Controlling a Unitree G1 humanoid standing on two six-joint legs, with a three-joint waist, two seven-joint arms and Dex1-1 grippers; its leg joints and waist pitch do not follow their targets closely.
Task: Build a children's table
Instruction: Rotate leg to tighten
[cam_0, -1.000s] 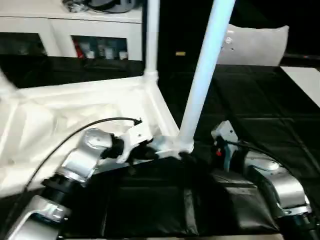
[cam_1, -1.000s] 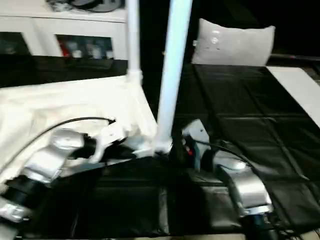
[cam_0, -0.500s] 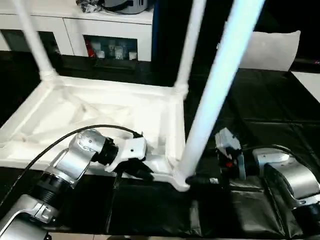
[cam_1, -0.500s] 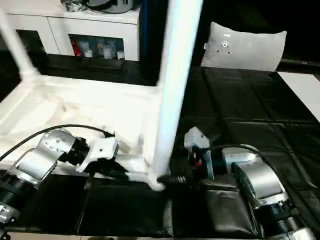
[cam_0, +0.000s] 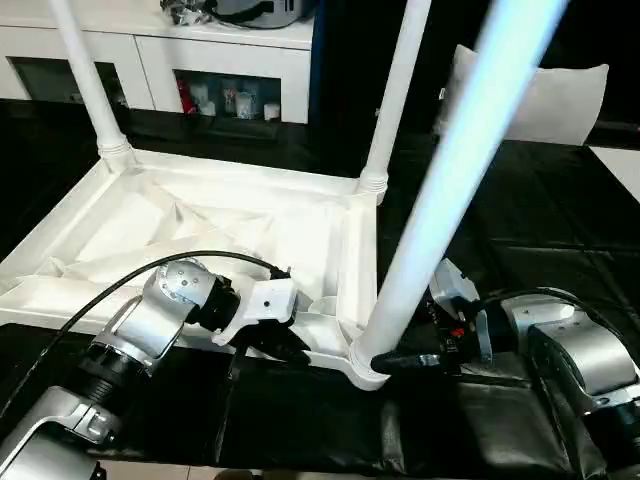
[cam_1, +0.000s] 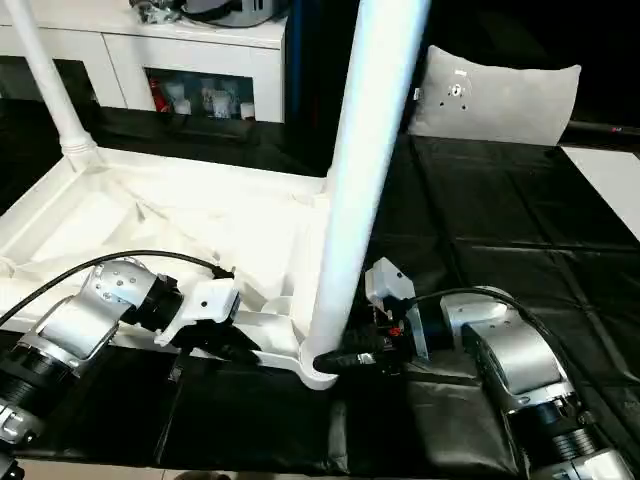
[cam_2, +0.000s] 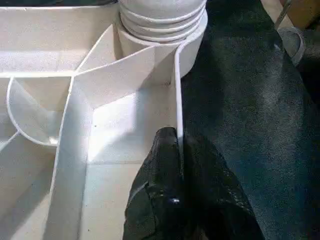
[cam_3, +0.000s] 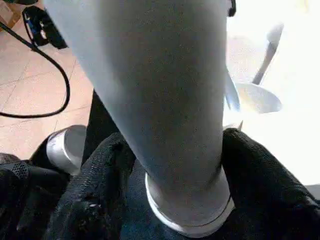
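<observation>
Since a second ago the head camera has tilted down and swung left, so more of the tabletop (cam_0: 220, 220) and a third leg now show; the grippers hold the same places on the table.

Upside down on the black mat (cam_1: 520, 230), the tabletop lies with its ribbed underside up. Three legs stand in corner sockets: the near leg (cam_0: 440, 200) rises from the corner nearest the robot, a far leg (cam_0: 395, 95) stands at the corner behind it, and another far leg (cam_0: 90, 85) stands at the far left corner.

At the base of the near leg, the right gripper (cam_3: 175, 200) pinches the leg just above the socket (cam_0: 365, 365); its black fingers (cam_3: 100, 180) press on both sides of the shaft, one on each side of the ringed foot. From this gripper the leg slants up and away.

Just left of that socket, the left gripper (cam_2: 177, 165) is closed on the tabletop's near rim (cam_2: 177, 95). One finger (cam_2: 160, 170) lies inside the rim against the white wall, the other outside over the mat, and the thin edge runs between them. Ahead of its fingertips along the rim sits the ringed socket with the leg foot in it.

Beyond the right gripper, well apart, a grey-white pillow (cam_1: 495, 100) lies at the mat's far edge, and a white cabinet (cam_0: 200, 60) stands past the tabletop.
</observation>
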